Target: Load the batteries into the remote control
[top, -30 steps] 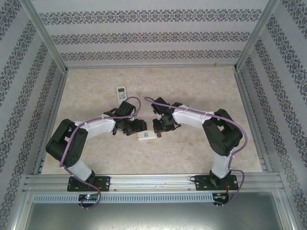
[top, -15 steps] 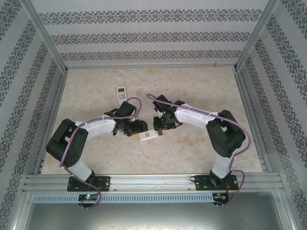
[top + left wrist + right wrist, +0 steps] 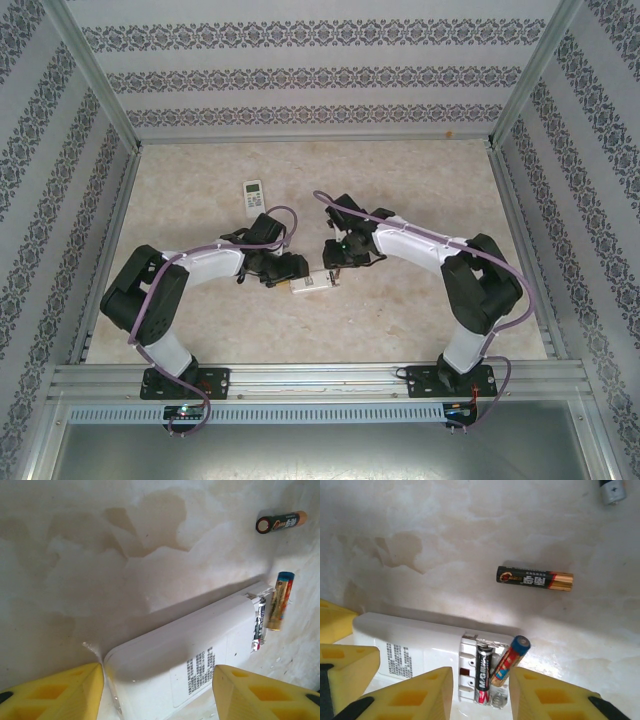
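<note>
Clamping white plastic remote (image 3: 420,640) in left hand (image 3: 156,672); hovering empty, part-open right hand (image 3: 481,675) over light, slick red-gold cylindrical battery (image 3: 509,661); likely pinching mid-barrel.

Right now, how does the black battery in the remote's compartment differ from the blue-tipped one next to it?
The black battery is dark with pale lettering; the blue-tipped battery is red and gold. The black battery lies straight in its slot in the remote; the blue-tipped battery sits slanted, its blue end past the compartment edge. Both are slim cylinders of similar length.
</note>
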`<action>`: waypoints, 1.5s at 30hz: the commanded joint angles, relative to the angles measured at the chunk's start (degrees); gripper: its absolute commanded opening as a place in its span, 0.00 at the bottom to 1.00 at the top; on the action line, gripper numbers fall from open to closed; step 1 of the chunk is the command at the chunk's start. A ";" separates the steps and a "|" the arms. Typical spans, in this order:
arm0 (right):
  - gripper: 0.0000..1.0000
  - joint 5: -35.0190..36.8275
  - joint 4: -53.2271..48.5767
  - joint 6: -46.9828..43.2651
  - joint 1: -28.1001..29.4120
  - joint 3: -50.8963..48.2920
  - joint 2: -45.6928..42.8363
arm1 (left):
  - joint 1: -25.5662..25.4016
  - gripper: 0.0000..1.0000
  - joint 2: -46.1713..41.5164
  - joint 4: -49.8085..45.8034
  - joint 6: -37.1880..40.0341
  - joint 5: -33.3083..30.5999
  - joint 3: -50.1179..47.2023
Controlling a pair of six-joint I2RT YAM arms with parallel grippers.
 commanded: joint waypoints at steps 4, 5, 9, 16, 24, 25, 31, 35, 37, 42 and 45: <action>0.32 -1.42 -0.12 0.62 -0.08 -2.25 -0.99 | -0.82 0.60 1.32 -0.08 0.64 1.00 0.73; 0.31 -0.69 -0.14 0.70 0.03 -2.17 -0.93 | -0.77 0.60 1.50 -0.06 0.66 1.12 0.77; 0.32 4.48 -2.79 2.54 -0.58 -0.70 -0.36 | -0.76 0.60 1.77 -0.20 0.67 1.36 1.07; 0.52 20.46 -10.42 8.04 -3.36 -3.60 -3.77 | -0.77 0.60 1.16 -0.94 1.14 0.90 1.20; 0.81 13.63 -6.41 7.94 -14.04 -13.80 -6.65 | -0.80 0.60 1.24 0.21 0.46 1.20 0.34; 0.80 13.28 -6.51 7.52 -15.02 -14.22 -5.92 | -0.83 0.60 1.39 0.08 0.61 1.28 0.59; 0.46 10.24 -5.14 4.86 -18.43 -14.99 -5.27 | -0.81 0.60 1.51 -0.35 0.88 1.12 1.13; 0.28 8.89 -5.64 4.80 -18.63 -14.74 -5.00 | -0.80 0.60 1.27 0.20 0.60 0.89 0.68; 0.24 8.13 -5.80 4.13 -18.69 -14.60 -4.89 | -0.86 0.60 1.24 0.80 0.24 0.90 0.30; 0.21 6.14 -5.55 1.99 -18.48 -14.47 -4.97 | -0.83 0.60 1.67 1.30 0.14 0.76 0.26; 0.15 5.27 -4.98 0.75 -18.45 -14.05 -5.57 | -0.81 0.60 2.10 1.69 0.04 0.93 0.33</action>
